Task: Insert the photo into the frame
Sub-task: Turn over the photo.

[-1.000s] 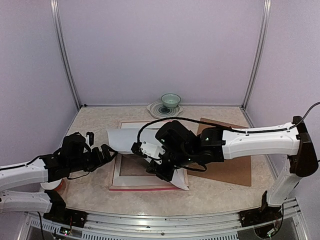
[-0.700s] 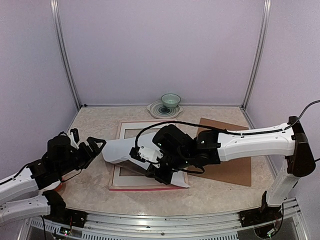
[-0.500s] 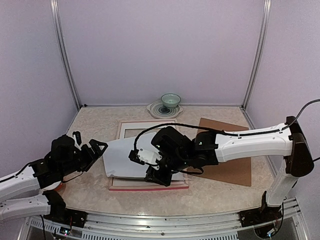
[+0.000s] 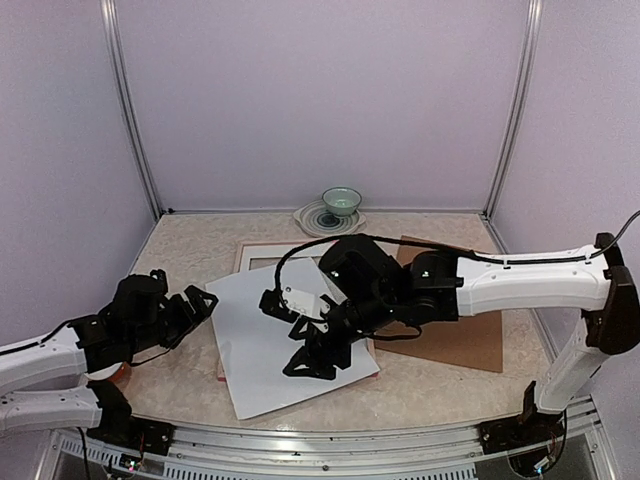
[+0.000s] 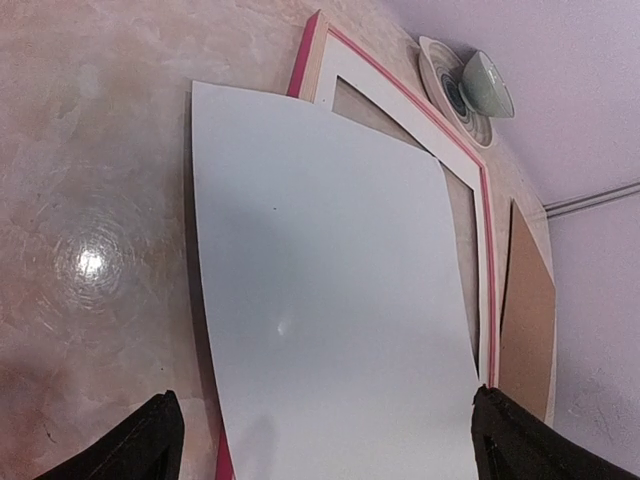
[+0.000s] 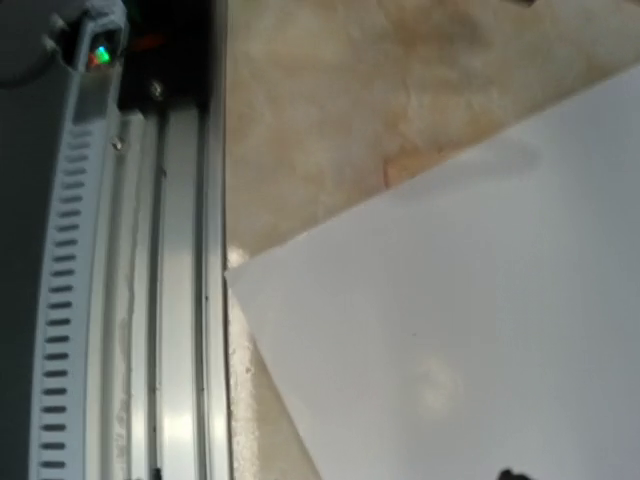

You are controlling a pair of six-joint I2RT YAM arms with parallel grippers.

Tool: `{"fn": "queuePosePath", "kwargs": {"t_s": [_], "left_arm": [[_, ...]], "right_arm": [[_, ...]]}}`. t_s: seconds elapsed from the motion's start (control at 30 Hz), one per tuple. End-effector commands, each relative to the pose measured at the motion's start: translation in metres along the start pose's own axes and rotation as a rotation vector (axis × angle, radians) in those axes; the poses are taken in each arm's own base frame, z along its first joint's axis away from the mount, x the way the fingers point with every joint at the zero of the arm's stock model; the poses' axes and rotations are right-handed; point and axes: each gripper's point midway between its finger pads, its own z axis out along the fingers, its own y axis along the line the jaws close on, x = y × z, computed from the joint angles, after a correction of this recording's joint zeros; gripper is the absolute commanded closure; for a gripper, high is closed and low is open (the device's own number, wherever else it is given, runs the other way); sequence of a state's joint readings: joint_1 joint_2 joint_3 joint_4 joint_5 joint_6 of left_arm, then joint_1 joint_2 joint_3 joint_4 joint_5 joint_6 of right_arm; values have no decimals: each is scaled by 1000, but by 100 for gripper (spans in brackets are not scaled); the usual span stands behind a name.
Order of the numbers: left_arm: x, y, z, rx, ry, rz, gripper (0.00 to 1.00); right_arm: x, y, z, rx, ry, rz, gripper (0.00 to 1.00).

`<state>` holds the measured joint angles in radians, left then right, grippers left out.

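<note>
The photo (image 4: 262, 345) lies flat with its white back up, askew over the frame (image 4: 243, 262), its near corner past the frame toward the table's front. Only the frame's far end, right rail and part of its left rail (image 5: 303, 62) show, with a white mat (image 5: 400, 110) inside. My right gripper (image 4: 315, 362) hovers over the sheet's right part, fingers spread, open and holding nothing. In the right wrist view the sheet's corner (image 6: 470, 330) fills the picture's lower right. My left gripper (image 4: 195, 305) stands open at the sheet's left edge, its fingertips (image 5: 160, 440) above it, not touching.
A brown backing board (image 4: 455, 320) lies right of the frame, partly under the right arm. A green bowl (image 4: 341, 203) on a plate stands at the back. The metal front rail (image 6: 150, 300) runs close to the photo's near corner.
My right gripper has opened and let go of the curled photo, which dropped flat, white side up, across the frame. The left gripper drew back to the left.
</note>
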<state>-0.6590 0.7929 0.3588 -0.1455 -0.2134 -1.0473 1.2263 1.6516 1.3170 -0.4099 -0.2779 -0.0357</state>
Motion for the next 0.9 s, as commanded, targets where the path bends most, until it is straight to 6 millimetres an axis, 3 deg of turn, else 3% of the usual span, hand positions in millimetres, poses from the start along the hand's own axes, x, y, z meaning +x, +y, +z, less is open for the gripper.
{"fn": "queuePosePath", "kwargs": {"t_s": [0.0,0.2,0.43,0.6,0.87], "left_arm": [[0,9,6,-42,-14,17,1],[5,21,19,-85,8,22,1],[-1,24,31,-74,-5,15,3],[1,26,50,-94,39,42,3],[7,38,72,-114,78,29,8]], "right_arm": [[-9,-31,-26,-1,-90,134,25],[25,-111,-43,58,-95,472,25],[69,-153,-29,122,-12,703,24],[106,-170,-13,166,78,826,25],[137,-167,-11,216,148,857,25]]}}
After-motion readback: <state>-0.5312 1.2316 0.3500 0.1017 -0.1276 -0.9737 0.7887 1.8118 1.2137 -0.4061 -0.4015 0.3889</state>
